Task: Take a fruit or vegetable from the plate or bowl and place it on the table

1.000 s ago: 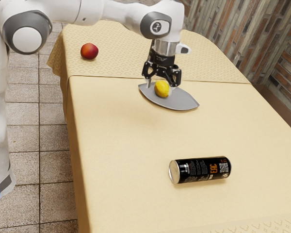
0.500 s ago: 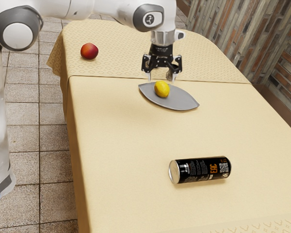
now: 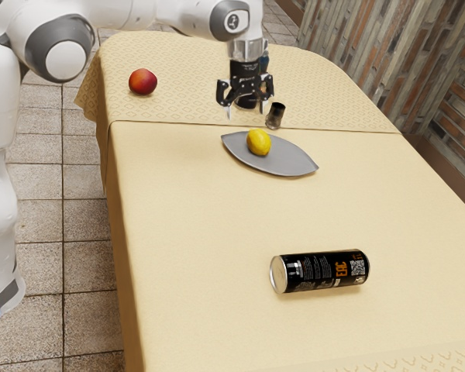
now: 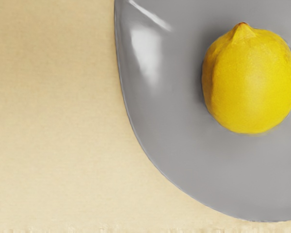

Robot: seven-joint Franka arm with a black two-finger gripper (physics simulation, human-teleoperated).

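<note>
And the jaws of the black gripper (image 3: 246, 111) are wide, the two fingers well parted, with nothing pinched between them! They hang in the air above the plate's far side, tips pointing down, apart from the fruit. Behind them there's something dark, too hidden for me to name.

Now the lemon (image 3: 259, 142): bright yellow, lying on the grey plate (image 3: 291, 163), close to the pointed end toward the exterior view's left. The wrist view looks down on it, and there's the little nub at its tip, smooth grey all round, and the plate's curved rim against the cream cloth.

Just beyond the plate, a small dark cup (image 3: 275, 115) stands, not touching it. Farther past the plate, off toward the exterior view's left, sits a round red fruit (image 3: 142, 82) on the patterned stretch of the tablecloth (image 3: 182, 232).

On the near side, well apart from the plate, a black can (image 3: 319, 271) lies on its side, silver end toward the exterior view's left, orange letters showing.

The white arm (image 3: 124, 14) reaches in from the exterior view's upper left. Floor tiles (image 3: 43, 221) run along that side; slatted wood (image 3: 372, 54) rises beyond the table's other edge.
</note>
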